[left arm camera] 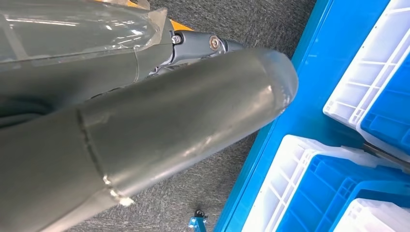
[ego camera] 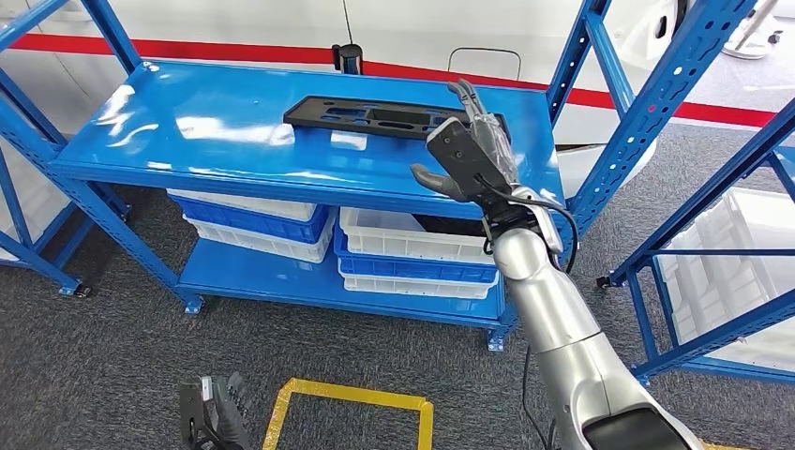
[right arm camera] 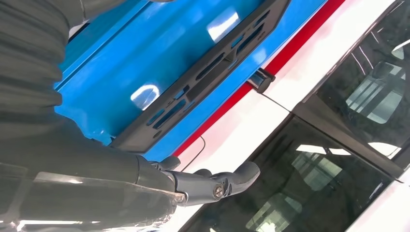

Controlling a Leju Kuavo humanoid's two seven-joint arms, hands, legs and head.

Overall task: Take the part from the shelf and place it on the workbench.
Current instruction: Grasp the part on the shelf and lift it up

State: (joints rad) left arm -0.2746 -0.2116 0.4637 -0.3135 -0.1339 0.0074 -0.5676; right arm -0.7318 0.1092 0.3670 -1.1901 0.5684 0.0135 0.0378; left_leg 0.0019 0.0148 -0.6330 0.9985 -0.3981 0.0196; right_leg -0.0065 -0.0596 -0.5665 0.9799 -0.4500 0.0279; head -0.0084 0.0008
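The part (ego camera: 375, 117) is a long flat black plastic panel with slots, lying on the top board of the blue shelf (ego camera: 216, 131). My right hand (ego camera: 469, 155) is raised at the part's right end with fingers stretched out and thumb apart, holding nothing. In the right wrist view the part (right arm camera: 203, 82) lies on the blue board just beyond my right hand (right arm camera: 145, 179), whose fingertips (right arm camera: 241, 175) are near its closest end; I cannot tell whether they touch it. My left hand (ego camera: 211, 412) hangs low over the carpet, and the left wrist view shows that left hand (left arm camera: 169, 111) holding nothing.
White and blue bins (ego camera: 412, 248) are stacked on the lower shelf board, seen close as bins (left arm camera: 338, 193) from the left wrist. A second blue rack (ego camera: 656, 94) with a white bin (ego camera: 731, 253) stands at the right. Yellow tape (ego camera: 347, 398) marks the grey carpet.
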